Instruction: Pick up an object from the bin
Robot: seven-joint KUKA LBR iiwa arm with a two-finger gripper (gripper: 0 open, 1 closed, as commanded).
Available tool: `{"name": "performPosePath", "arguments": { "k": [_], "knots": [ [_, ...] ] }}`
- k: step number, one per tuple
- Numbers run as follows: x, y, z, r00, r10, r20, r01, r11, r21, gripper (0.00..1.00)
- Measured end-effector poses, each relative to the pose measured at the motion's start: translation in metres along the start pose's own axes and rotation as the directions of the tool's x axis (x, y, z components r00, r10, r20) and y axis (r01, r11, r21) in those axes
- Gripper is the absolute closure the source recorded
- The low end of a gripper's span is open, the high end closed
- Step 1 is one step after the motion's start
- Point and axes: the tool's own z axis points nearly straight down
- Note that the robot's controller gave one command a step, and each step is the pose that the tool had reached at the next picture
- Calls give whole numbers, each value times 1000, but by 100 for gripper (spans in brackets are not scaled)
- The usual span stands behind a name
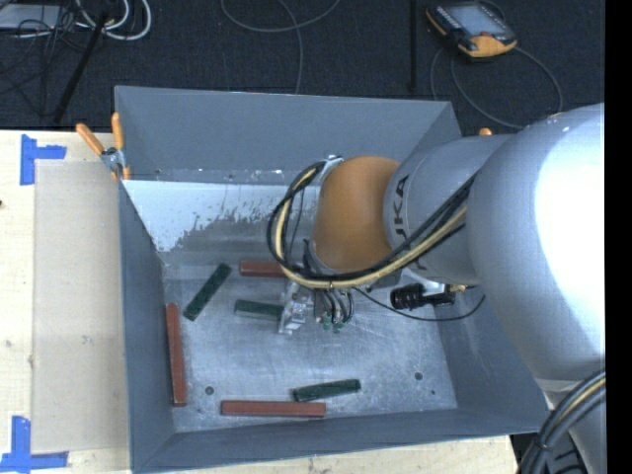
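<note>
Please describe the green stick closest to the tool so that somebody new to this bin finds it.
In the grey bin, look under the arm's orange cover for the tool. The dark green stick lies just left of it in the view, almost level. Unlike it, the tilted green stick and the front green stick lie well away from the tool.

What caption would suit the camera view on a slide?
KUKA arm's gripper low in the grey bin, beside a dark green bar; red-brown bars and green bars scattered around.
</note>
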Motion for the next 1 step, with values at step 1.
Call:
{"name": "performPosePath", "arguments": {
  "k": [1],
  "knots": [
    [4,-1,-14,1000,-2,-23,2,1000,7,100]
  ]
}}
